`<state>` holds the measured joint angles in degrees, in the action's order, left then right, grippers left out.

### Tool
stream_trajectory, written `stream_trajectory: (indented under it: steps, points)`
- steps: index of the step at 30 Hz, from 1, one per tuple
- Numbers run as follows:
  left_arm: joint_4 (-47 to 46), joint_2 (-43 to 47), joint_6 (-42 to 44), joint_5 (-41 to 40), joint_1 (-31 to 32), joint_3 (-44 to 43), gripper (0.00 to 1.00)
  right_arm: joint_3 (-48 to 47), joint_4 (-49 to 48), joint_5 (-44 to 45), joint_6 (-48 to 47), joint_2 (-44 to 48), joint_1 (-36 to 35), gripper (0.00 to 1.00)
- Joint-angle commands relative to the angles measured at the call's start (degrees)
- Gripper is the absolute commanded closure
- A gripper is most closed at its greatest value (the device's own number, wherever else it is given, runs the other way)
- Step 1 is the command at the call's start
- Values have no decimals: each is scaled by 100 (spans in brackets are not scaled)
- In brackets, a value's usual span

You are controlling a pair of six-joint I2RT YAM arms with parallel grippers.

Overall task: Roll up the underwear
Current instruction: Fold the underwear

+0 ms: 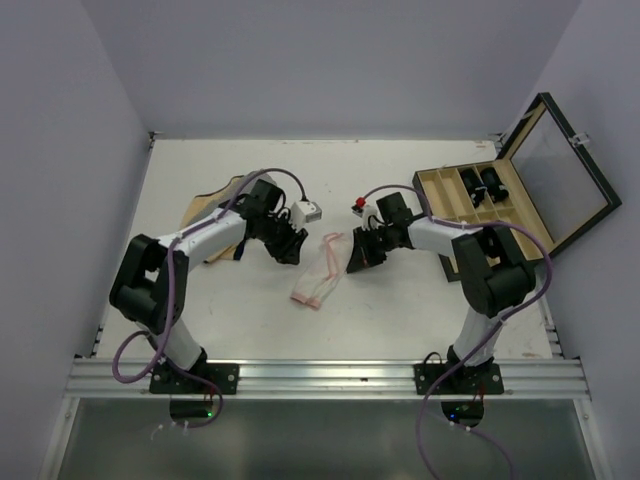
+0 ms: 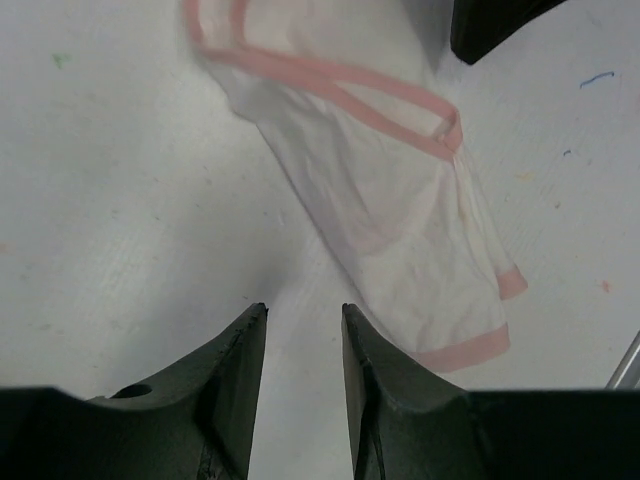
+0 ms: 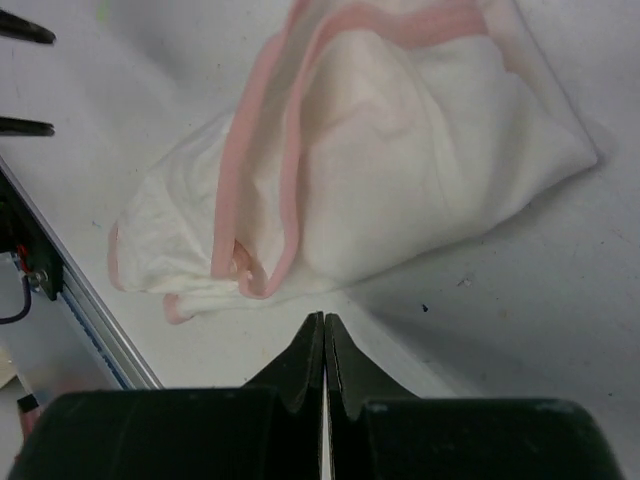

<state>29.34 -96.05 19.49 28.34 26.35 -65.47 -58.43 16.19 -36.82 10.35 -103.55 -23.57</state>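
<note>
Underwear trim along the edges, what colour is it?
The trim is pink, on white underwear; the left wrist view shows it best.

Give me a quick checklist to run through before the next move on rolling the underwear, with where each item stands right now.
1. Underwear on the table between both arms: ok.
2. Underwear rolled: not ok, it lies as a loose, crumpled strip.
3. Left pincer free of cloth: ok, jaws apart with nothing between them, just short of the fabric's edge.
4. Right pincer ready to grasp: not ok, shut and empty, just short of the fabric.
5. Wooden box out of the way: ok, open at the far right, apart from the garment.
</note>
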Motion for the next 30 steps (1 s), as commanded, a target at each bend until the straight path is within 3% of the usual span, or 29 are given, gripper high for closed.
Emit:
stream_trajectory:
  steps: [1,5,11,16,19,24,30]
  points:
    - [195,-80,-182,155,28,254,61,279,-511,-62,555,10,-77,100]
    - [203,-317,-156,137,28,-26,61,622,-905,-10,994,-157,-428,100]
    - [124,-371,-270,137,-24,-316,59,773,-2268,52,2383,-587,-929,100]
    - [71,-221,-287,40,-147,-518,57,834,-3103,26,3253,-518,-1009,98]
    - [194,-125,-209,207,-297,-650,56,781,-3069,-27,3289,-115,-939,96]
    - [265,323,-24,392,-306,-353,57,798,-1805,-36,2710,598,-824,96]
    - [-42,578,-129,138,63,262,57,1229,-2285,51,3640,608,-894,84]
